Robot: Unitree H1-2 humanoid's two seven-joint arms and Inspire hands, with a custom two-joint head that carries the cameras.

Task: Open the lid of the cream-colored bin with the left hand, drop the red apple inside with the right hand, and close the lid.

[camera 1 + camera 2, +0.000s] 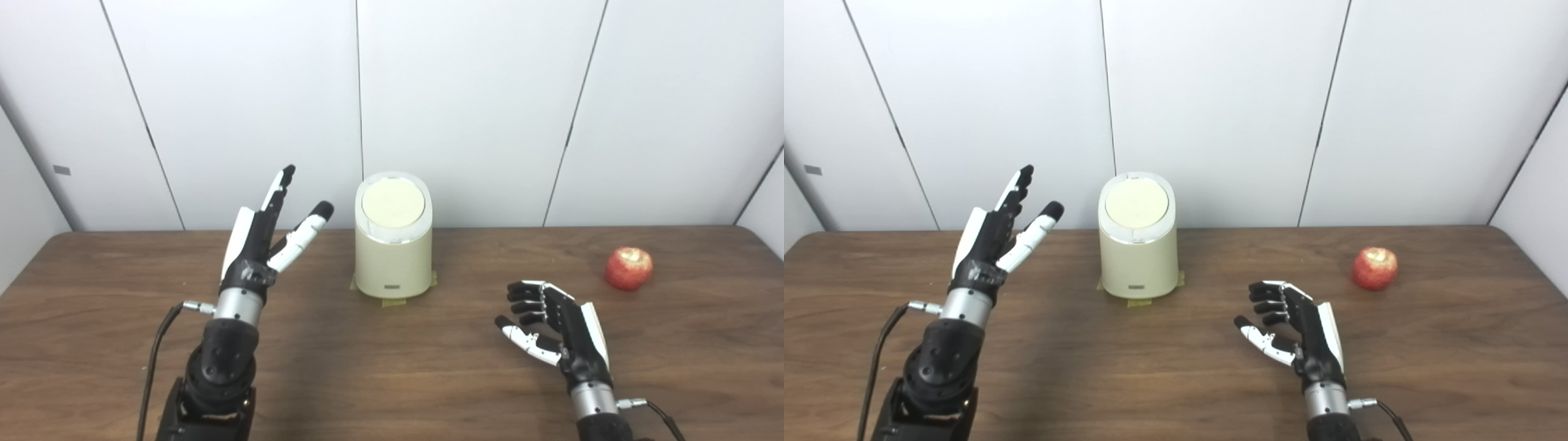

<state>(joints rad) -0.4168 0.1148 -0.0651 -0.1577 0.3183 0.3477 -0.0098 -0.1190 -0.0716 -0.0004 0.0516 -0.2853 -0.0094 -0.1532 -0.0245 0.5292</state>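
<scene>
While your left hand [263, 236] is raised above the table [392, 380] with its fingers [278, 187] stretched up and its thumb [306, 229] splayed toward the bin [393, 257], it grasps nothing and touches nothing. You can see it standing to the left of the bin, near it but clearly apart, with the palm turned toward the bin's side. Your right hand [554, 327] sits low over the table at the lower right, its fingers loosely curled yet spread from the thumb, released and holding nothing.

You have the cream bin upright near the back edge of the table, just in front of the white wall panels [478, 92]. Its lid [392, 203] lies flat and closed on top, a pale round disc inside a lighter rim. Small tabs of yellowish tape [395, 301] show at the bin's base where it meets the wood.

You will find the red apple [628, 267] resting on the table at the right, well apart from the bin and beyond your right hand, not touching either. A dark cable [153, 361] runs from your left wrist down toward the bottom edge.
</scene>
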